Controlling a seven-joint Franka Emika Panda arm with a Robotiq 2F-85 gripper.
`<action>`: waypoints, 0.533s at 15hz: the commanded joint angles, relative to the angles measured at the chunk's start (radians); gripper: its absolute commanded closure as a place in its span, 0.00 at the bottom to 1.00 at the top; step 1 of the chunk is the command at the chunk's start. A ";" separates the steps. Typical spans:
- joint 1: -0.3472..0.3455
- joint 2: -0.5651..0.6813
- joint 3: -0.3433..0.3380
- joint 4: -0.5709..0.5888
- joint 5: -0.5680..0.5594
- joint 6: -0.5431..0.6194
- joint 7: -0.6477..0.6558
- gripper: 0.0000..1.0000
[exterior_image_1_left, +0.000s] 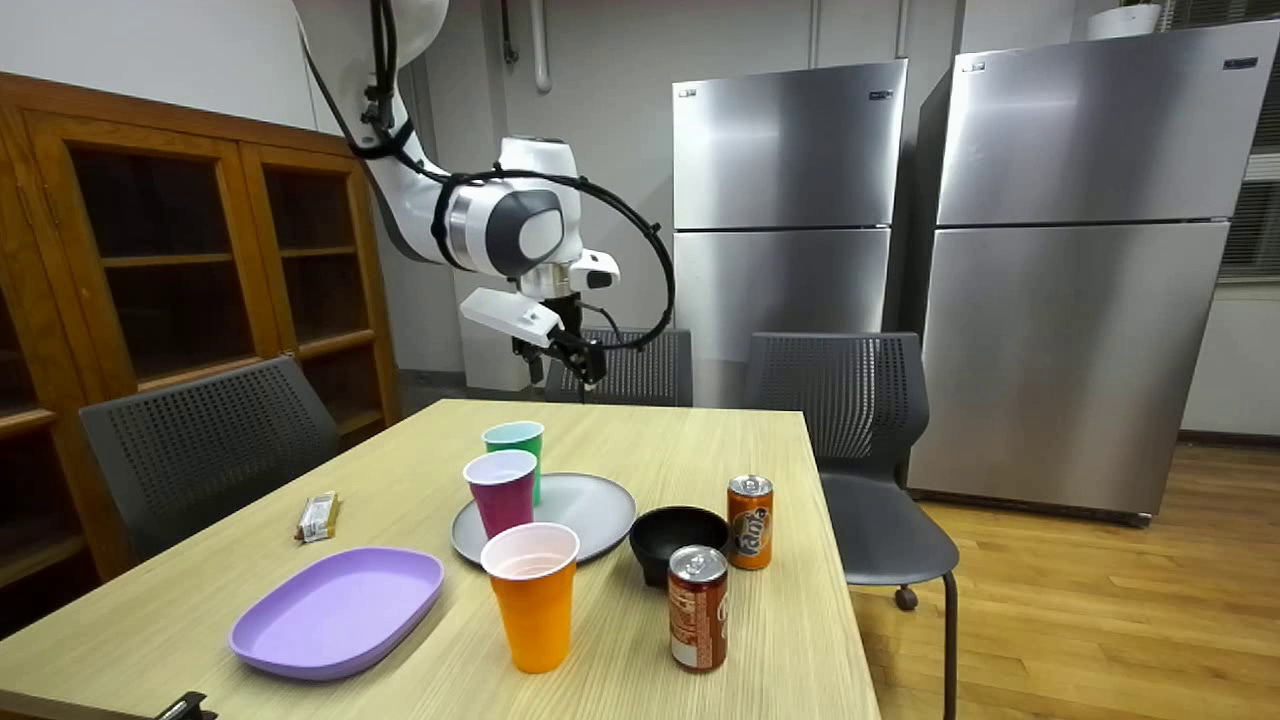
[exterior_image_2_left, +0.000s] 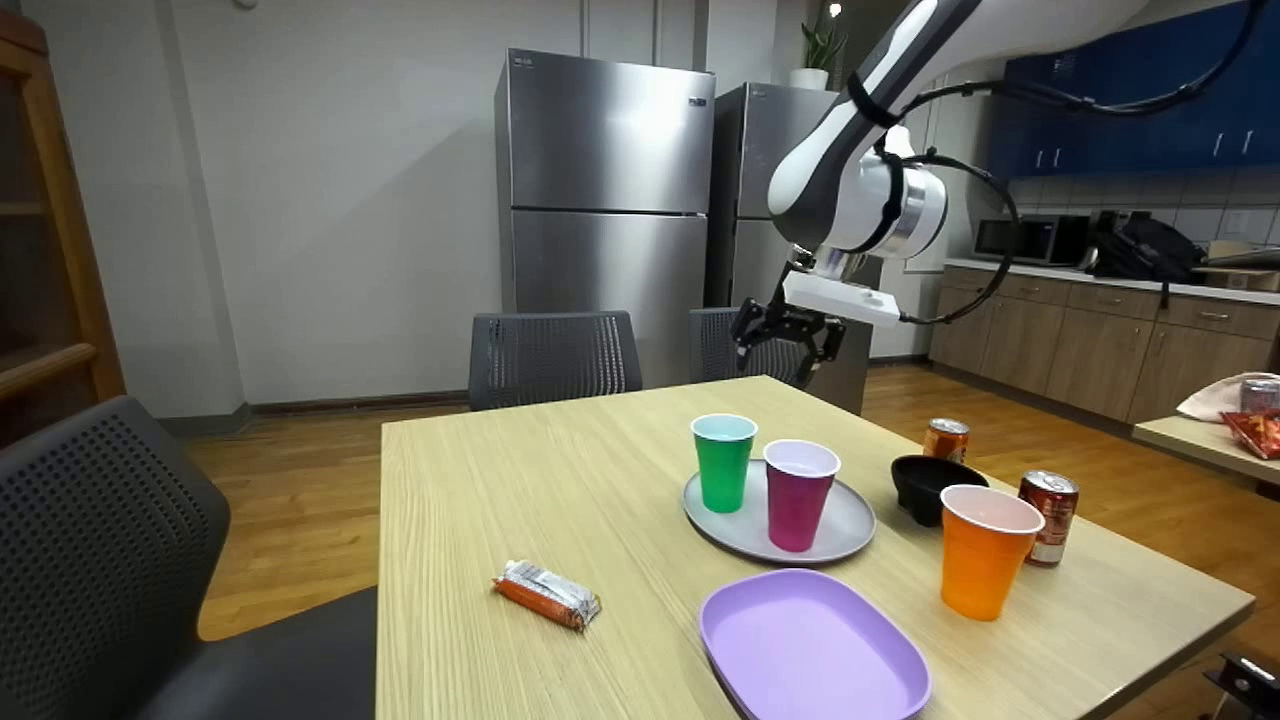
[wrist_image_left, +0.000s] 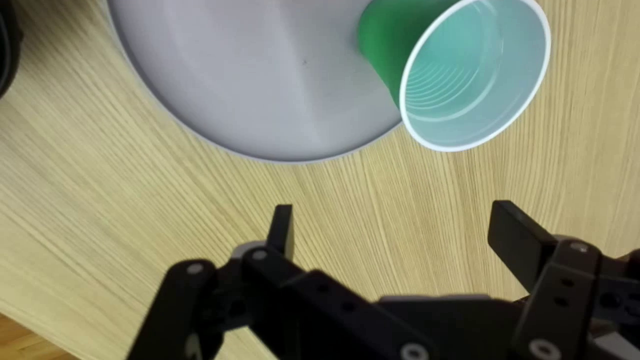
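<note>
Above the table (wrist_image_left: 150, 175), tool (wrist_image_left: 392, 222) spread wide, green cup (wrist_image_left: 450, 75) on plate (wrist_image_left: 250, 90), likely snack bar (exterior_image_2_left: 547, 595)

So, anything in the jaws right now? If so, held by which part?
Nothing. In the wrist view the jaws stand open, tabletop showing between them; the green cup is apart from them.

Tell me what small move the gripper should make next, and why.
Probably ease the gripper toward the green cup, keeping above its rim. The wrist view shows the jaws open with nothing between them, and that cup, upright on the gray plate, looks like the nearest one.
</note>
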 joint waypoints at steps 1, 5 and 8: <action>-0.006 -0.058 -0.017 -0.013 0.010 -0.062 -0.026 0.00; -0.018 -0.097 -0.042 -0.035 0.010 -0.069 -0.042 0.00; -0.026 -0.116 -0.076 -0.054 -0.003 -0.061 -0.048 0.00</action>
